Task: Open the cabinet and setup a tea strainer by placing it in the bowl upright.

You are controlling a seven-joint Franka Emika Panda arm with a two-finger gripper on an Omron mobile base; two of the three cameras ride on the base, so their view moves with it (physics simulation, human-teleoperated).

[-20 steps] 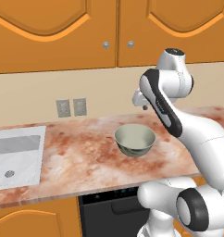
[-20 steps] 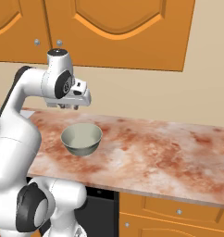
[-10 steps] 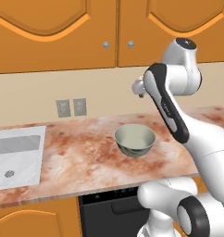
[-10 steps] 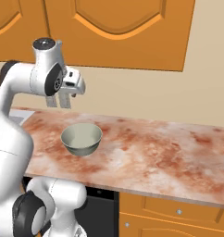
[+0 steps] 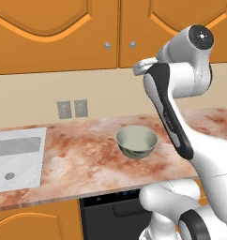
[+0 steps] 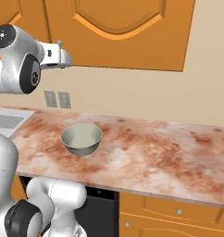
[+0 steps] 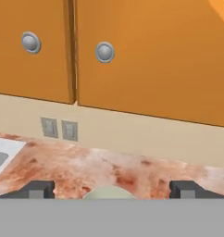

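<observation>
Wall: we see beige wall [image 5: 35, 93] with twin outlets [image 5: 71, 108].
Counter: our marble counter [image 6: 155, 152]; white sink [image 5: 17, 157] at nine o'clock.

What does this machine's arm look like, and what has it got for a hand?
The arm is glossy white, built of rounded, tube-like segments with dark grey bands and round dark caps at the joints. No loose cables show. Its hand is a small white block, the gripper, ending in two short dark fingertips set apart.
</observation>
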